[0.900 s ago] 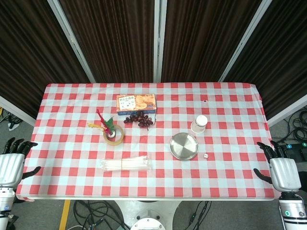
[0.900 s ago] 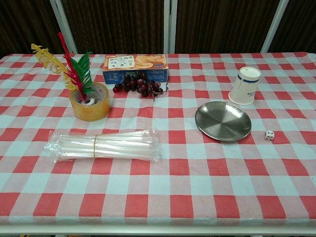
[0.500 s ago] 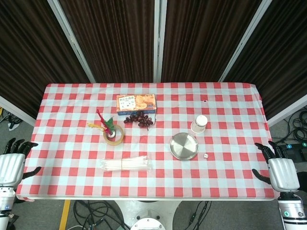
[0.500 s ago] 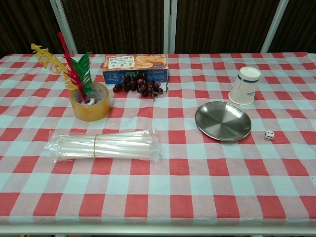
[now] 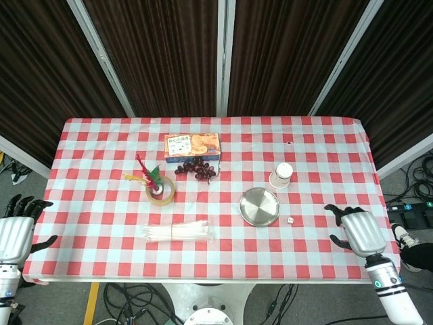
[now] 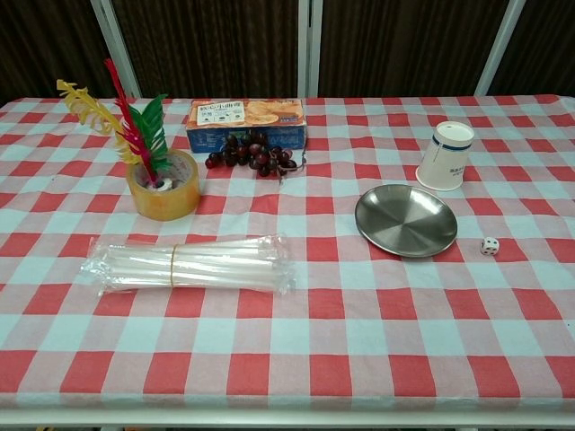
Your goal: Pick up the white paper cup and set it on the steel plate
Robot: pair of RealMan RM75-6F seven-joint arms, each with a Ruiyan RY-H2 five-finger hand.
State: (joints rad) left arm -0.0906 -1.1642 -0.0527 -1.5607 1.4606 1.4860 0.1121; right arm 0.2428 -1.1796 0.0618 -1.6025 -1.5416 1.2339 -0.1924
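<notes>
Right hand (image 5: 360,232) has moved inward from the surface (image 5: 325,261) edge to above its near-right corner, empty.

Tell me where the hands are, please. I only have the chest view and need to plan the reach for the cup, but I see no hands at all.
Observer: The right hand is over the table's near right corner, empty, fingers apart.
Operator: And the left?
Observer: The left hand sits off the table's near left edge, also empty.
Operator: Is anything between the right hand and the cup?
Observer: In the head view only bare tablecloth lies between that hand and the white paper cup; the steel plate and the small die sit further left.
</notes>
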